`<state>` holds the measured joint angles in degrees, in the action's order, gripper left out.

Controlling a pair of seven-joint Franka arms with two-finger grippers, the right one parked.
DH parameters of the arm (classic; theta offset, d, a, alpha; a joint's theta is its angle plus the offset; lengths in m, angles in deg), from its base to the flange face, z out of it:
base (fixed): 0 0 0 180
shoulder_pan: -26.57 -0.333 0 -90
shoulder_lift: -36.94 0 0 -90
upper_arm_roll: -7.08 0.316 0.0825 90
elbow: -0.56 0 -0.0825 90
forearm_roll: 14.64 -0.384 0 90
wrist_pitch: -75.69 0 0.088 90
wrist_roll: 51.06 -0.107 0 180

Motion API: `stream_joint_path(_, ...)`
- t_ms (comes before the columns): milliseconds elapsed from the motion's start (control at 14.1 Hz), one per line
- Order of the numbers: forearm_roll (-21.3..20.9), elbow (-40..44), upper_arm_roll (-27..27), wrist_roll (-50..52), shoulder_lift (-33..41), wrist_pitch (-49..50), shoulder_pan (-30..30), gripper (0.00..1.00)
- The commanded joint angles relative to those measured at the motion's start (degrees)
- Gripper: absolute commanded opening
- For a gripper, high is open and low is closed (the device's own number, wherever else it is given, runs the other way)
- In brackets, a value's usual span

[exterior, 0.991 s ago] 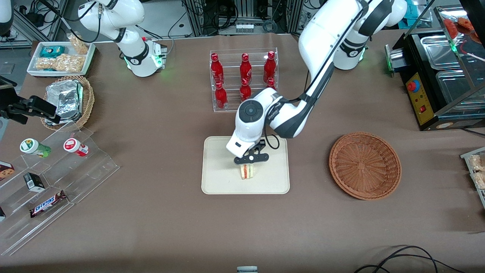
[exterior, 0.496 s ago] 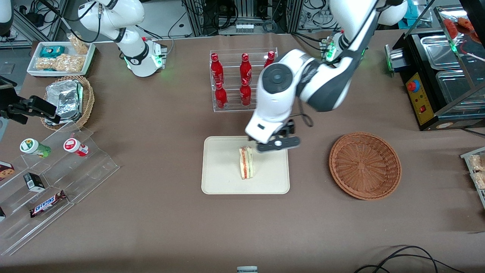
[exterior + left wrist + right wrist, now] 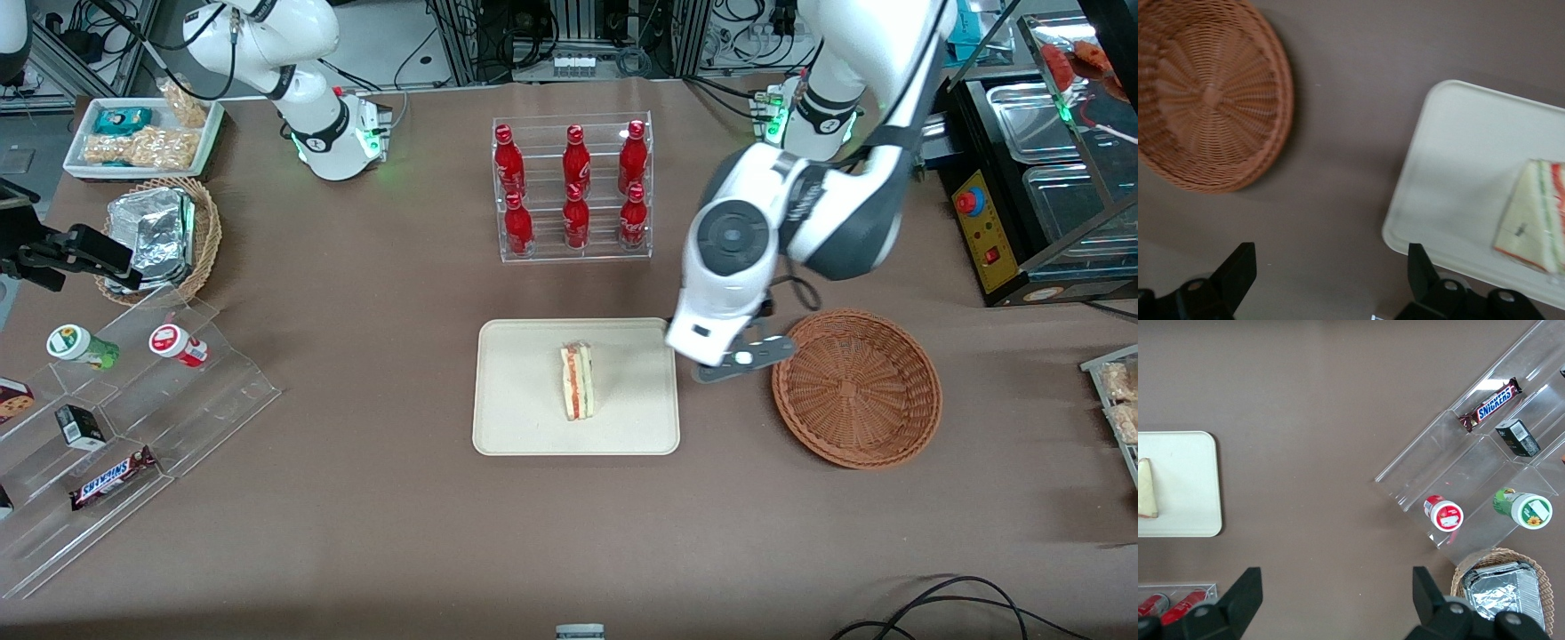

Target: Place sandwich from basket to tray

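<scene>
Now sandwich (image 3: 578, 383) on tray (image 3: 516, 427); gripper (image 3: 738, 360) beside basket (image 3: 855, 388), jaws apart; Snickers (image 3: 111, 478) legible.

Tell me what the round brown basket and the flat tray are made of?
The basket looks like woven wicker, reddish-brown, with visible strands. The tray looks like smooth matte cream plastic, though that is a guess. The sandwich lies on it, and the open gripper hangs between tray and basket.
</scene>
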<state>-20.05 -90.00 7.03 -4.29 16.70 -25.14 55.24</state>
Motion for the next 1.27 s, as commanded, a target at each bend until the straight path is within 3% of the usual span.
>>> stream_joint_path(0, 0.1, -6.6, 0.3, -5.4, 7.0, 0.5, -4.2, 1.0)
stream_joint_path(354, 0.3, -12.8, 0.3, -16.8, 15.0, 1.3, -12.1, 1.0)
stream_joint_path(779, 2.6, -12.7, 0.9, -30.1, 20.0, 7.8, -20.3, 1.0)
stream_joint_path(1204, 3.5, -9.6, -8.6, -38.6, 20.9, 10.8, -32.8, 1.0)
